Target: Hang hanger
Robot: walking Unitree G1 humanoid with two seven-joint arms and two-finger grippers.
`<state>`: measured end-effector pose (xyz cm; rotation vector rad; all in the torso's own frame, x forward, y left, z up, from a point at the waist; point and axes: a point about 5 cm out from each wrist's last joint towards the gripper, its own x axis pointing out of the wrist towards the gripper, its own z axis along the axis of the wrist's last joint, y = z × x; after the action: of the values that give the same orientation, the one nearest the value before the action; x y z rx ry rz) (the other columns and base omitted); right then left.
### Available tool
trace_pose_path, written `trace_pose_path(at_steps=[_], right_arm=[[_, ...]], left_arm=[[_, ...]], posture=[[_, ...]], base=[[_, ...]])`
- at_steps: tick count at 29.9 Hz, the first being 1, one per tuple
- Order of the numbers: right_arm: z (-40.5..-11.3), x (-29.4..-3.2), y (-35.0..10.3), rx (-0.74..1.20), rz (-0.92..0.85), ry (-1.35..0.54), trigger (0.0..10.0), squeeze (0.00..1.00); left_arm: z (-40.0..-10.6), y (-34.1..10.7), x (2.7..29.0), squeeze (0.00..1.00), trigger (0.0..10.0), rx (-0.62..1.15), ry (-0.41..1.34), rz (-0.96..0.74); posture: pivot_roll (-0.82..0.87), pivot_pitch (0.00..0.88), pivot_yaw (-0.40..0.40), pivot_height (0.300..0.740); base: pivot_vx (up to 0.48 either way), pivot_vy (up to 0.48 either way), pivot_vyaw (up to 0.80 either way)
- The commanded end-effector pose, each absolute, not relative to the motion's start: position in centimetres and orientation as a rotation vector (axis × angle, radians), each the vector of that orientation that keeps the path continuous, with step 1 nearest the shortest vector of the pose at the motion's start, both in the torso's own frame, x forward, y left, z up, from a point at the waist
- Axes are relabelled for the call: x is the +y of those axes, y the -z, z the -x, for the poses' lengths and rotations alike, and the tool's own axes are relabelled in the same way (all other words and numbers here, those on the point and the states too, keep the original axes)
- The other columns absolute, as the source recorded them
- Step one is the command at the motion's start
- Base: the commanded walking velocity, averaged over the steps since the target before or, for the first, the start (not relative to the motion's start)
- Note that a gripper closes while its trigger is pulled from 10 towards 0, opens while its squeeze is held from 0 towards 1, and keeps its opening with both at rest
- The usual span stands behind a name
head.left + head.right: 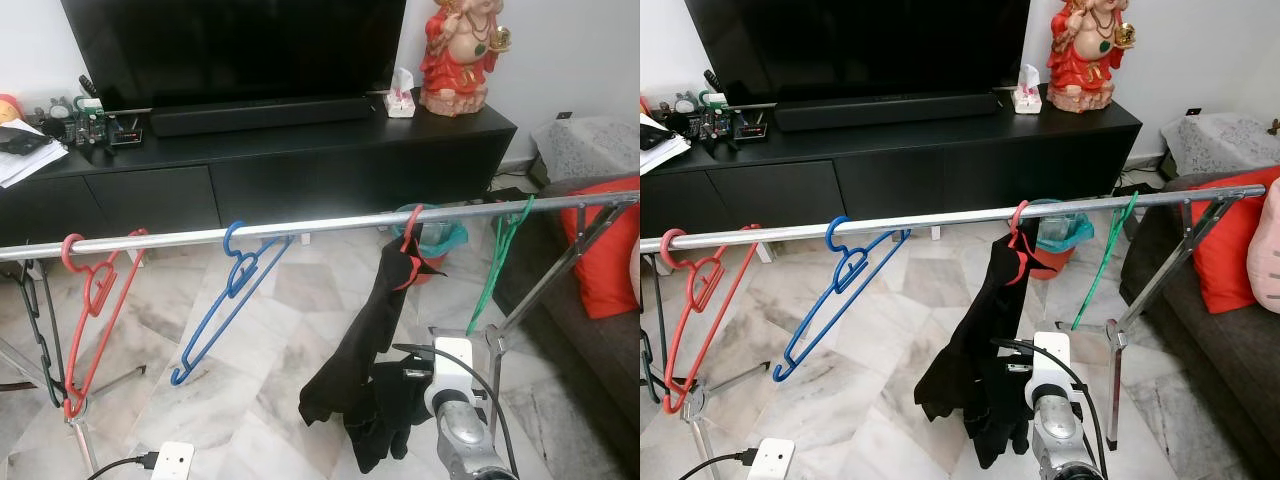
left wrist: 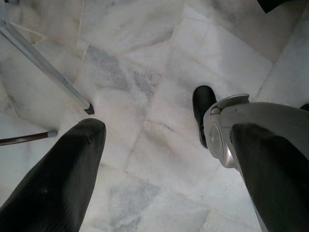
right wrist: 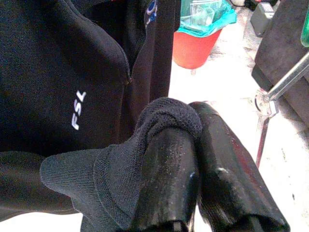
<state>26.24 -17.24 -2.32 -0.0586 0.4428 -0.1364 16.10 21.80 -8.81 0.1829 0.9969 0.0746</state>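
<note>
A rail (image 1: 300, 228) runs from 9 o'clock to 3 o'clock across the room, and 5 hangers sit on it. The first hanger (image 1: 92, 300) is nearest 9 o'clock, the second hanger (image 1: 228, 300) just right of it. The fourth hanger (image 1: 408, 245) carries a garment (image 1: 365, 350) right of centre, and the fifth hanger (image 1: 497, 262) is toward 3 o'clock. Behind the rail, at 12 o'clock, a cabinet (image 1: 300, 165) bears a television (image 1: 235, 50), with a figure (image 1: 458, 55) at 1 o'clock. A sofa (image 1: 590, 300) lies at 4 o'clock. The right gripper (image 3: 195, 130) is at 5 o'clock, touching the garment's lower edge.
</note>
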Motion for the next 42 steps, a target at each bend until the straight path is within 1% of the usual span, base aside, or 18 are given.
trace_pose_path(at_steps=[1, 6, 42], right_arm=[[-26.64, -17.40, 1.89, 0.418, 0.058, 0.145, 10.0, 0.00], [-26.64, -17.36, 1.91, 0.419, 0.059, 0.143, 10.0, 0.00], [-26.65, -16.89, 1.90, 0.415, 0.061, 0.135, 10.0, 0.00]], left_arm=[[-15.78, 8.99, 21.61, 0.00, 10.0, 1.006, -0.062, -0.194], [-15.80, 9.02, 21.42, 0.00, 10.0, 1.004, -0.056, -0.189], [-15.17, 9.28, 21.48, 0.00, 10.0, 1.028, -0.050, -0.183]], posture=[[0.06, 0.000, -0.022, 0.740], [0.06, 0.000, -0.023, 0.740], [0.06, 0.000, -0.018, 0.740]], base=[[0.000, 0.000, 0.00], [-0.052, 0.000, 0.00], [-0.292, 0.000, 0.00]])
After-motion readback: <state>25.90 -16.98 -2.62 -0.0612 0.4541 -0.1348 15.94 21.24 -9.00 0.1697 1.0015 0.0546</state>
